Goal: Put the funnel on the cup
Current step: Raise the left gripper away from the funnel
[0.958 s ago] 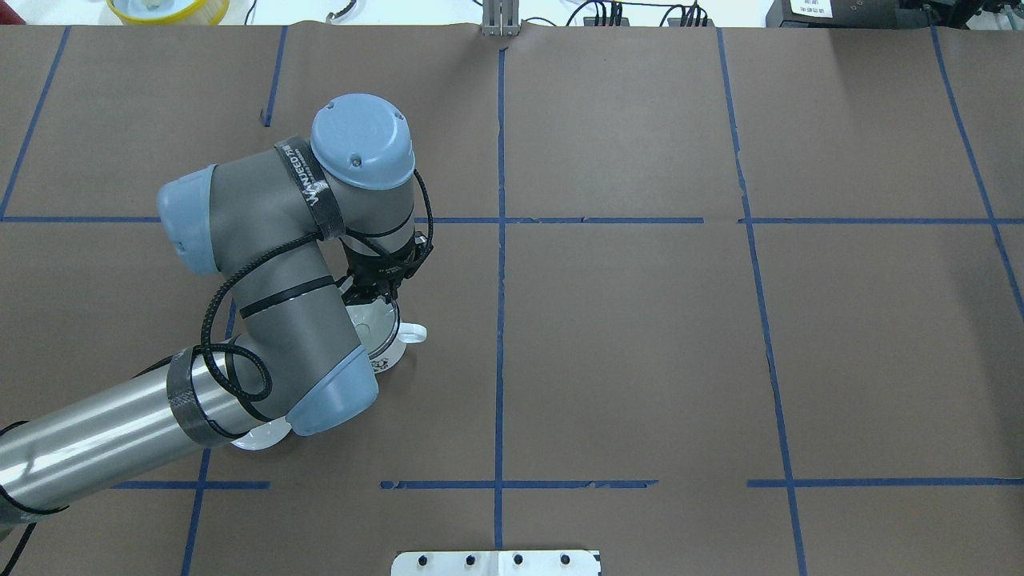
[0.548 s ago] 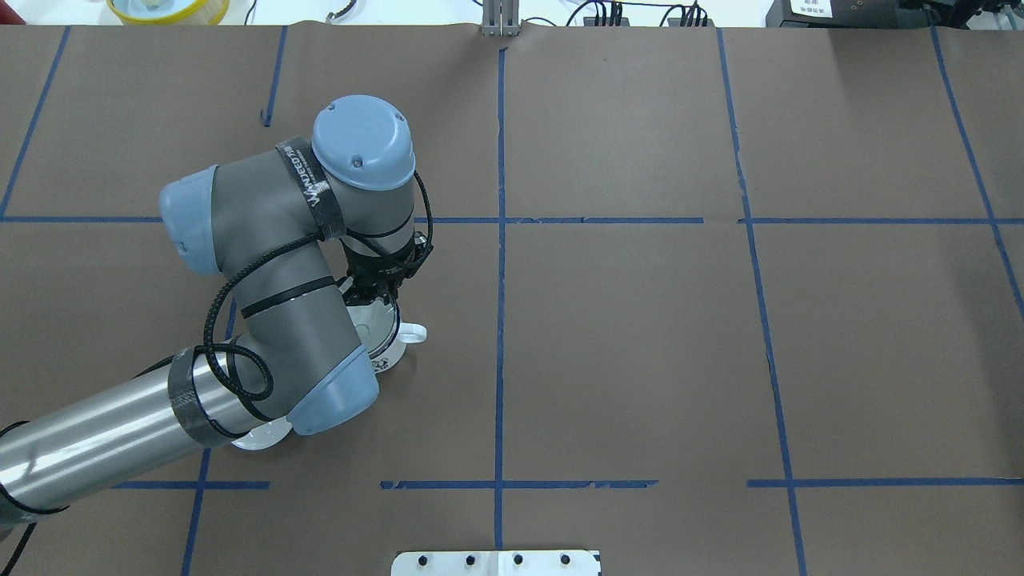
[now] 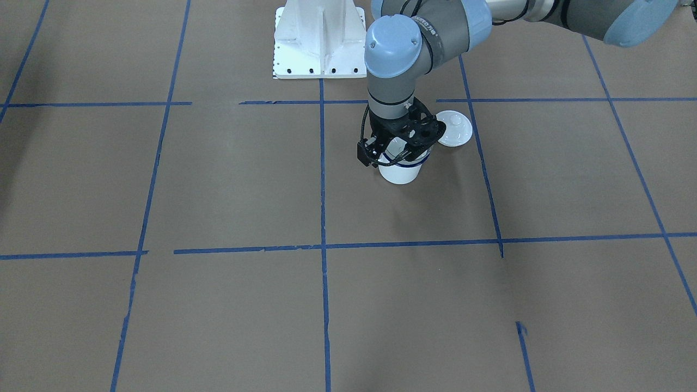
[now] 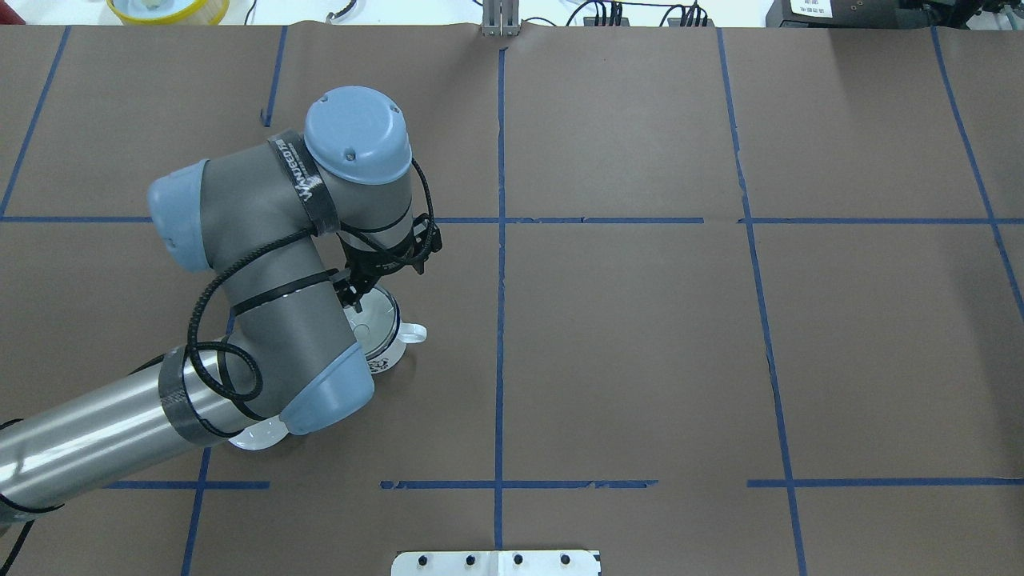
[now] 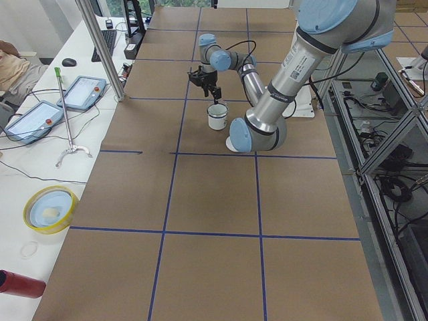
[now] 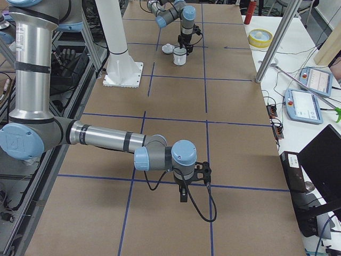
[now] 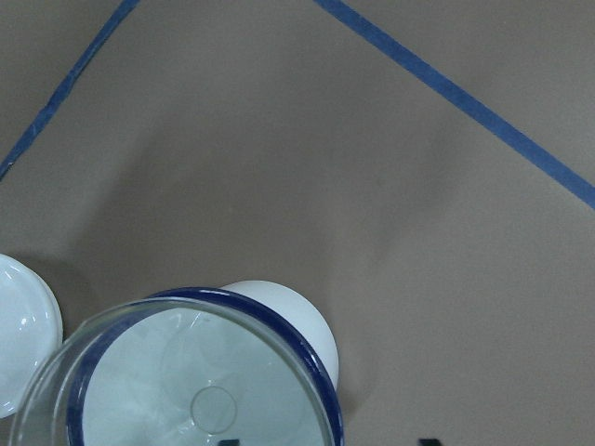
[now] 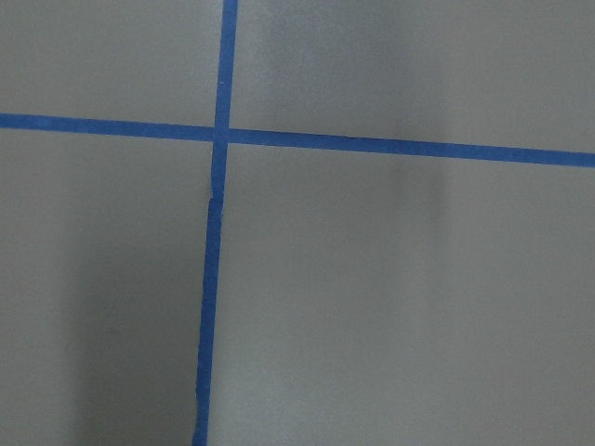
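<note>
Left fingers (image 4: 354, 298) hang apart just over the cup (image 3: 400, 171), because the funnel (image 7: 200, 390) already sits in its mouth, spout down. Right fingers (image 6: 183, 194) hover over the desk (image 7: 372, 186) well away; apart or together, I cannot tell.

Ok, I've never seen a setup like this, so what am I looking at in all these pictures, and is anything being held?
These are two robot arms at a table covered in brown paper with blue tape lines. Four pictures come from fixed cameras: one facing the robot, one over its shoulders and one at each end of the table. The other two come from cameras on the wrists. The left arm hangs over a white cup, and a clear funnel sits in the cup's mouth. Its fingers look apart and hold nothing. A white lid lies beside the cup. The right arm hovers elsewhere over the paper. I can't tell whether its fingers are open.
</note>
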`<state>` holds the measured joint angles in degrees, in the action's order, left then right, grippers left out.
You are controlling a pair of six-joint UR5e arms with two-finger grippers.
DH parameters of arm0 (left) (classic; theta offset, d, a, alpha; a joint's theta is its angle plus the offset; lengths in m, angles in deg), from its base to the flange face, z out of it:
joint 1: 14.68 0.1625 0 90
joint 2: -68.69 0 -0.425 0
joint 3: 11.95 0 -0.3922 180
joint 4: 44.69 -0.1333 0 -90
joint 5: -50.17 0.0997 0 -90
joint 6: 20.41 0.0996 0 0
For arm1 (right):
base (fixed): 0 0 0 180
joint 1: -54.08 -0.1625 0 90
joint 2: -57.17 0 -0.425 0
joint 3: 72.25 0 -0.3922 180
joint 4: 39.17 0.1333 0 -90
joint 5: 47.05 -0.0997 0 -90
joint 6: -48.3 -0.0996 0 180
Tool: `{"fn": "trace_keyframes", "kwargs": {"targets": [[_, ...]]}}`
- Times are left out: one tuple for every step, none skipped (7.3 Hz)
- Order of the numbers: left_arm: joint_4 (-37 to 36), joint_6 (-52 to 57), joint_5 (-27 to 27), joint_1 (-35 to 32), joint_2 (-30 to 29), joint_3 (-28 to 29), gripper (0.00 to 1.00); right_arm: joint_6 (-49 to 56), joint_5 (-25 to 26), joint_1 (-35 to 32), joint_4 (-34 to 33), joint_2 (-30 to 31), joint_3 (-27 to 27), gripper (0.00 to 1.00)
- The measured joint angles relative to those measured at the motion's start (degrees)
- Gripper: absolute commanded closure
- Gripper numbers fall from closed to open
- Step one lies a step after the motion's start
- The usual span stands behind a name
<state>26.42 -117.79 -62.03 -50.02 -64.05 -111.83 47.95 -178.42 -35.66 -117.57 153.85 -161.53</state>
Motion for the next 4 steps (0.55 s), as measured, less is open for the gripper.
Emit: {"fn": "trace_keyframes", "kwargs": {"targets": [[-0.11,4.69,-0.03,-1.95,1.75,-3.29,0.0,0.0,-0.01,0.0,0.0,0.0,0.0,0.0],[0.28,10.9,-0.15,-4.35,5.08,-7.87,0.0,0.0,-0.01,0.0,0.0,0.0,0.02,0.0],[1.93,18.23,-0.43,-7.98,9.43,-12.01,0.0,0.0,0.01,0.0,0.0,0.0,0.06,0.0],[4.99,26.49,-1.29,-12.53,14.55,-14.16,0.0,0.0,0.0,0.0,0.0,0.0,0.06,0.0]]}}
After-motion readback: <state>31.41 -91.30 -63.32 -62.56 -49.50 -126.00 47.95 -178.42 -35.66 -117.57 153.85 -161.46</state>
